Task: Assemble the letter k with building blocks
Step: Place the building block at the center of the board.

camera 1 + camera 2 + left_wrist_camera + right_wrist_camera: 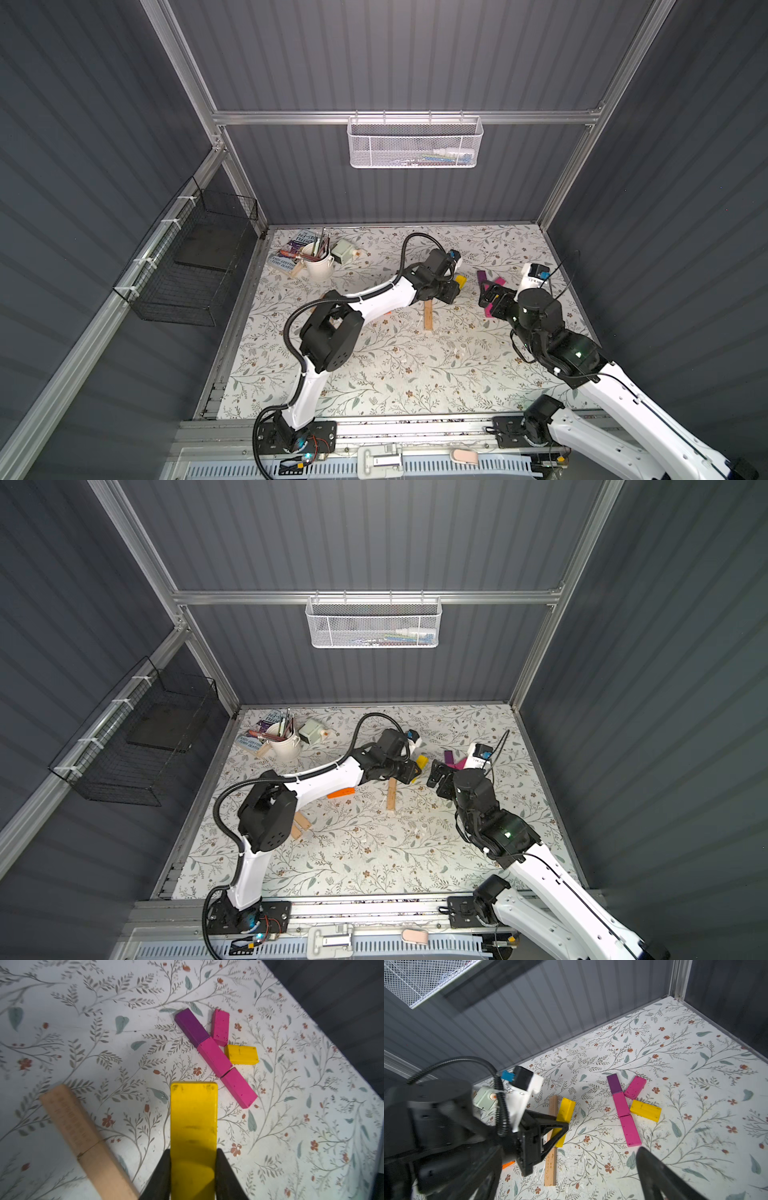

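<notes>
My left gripper is shut on a yellow block, which sticks out forward above the table; both top views show it. Ahead of it lies a row of a purple block and two pink blocks. A third pink block and a second yellow block branch off that row. A tan block lies beside the held one. My right gripper stands open and empty near the row's near end, with both fingers showing.
An orange block and two tan blocks lie by the left arm. A white cup of brushes, books and a small green box stand at the back left. A white mesh basket hangs on the back wall.
</notes>
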`<state>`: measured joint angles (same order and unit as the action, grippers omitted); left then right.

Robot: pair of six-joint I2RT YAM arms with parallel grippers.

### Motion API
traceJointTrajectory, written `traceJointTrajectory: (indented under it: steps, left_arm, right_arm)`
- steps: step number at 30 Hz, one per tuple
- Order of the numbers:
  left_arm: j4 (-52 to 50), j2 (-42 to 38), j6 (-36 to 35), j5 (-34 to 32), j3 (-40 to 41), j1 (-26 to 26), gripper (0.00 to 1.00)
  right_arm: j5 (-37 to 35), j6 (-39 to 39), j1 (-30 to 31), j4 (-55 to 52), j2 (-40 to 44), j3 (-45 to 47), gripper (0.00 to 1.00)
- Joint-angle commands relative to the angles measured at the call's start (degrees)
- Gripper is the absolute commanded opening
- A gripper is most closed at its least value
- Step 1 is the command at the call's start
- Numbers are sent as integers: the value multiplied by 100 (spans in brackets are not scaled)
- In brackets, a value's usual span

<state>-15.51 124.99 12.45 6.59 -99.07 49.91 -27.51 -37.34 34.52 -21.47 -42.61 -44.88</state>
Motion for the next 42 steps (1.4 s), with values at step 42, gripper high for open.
traceJointTrajectory:
  steps: [42]
  left_arm:
    - [-10, -3907, -1273, -1542, 2915, 274, 39]
  right_arm:
    - [3261, -316, -2130, -1201, -2351, -755, 71]
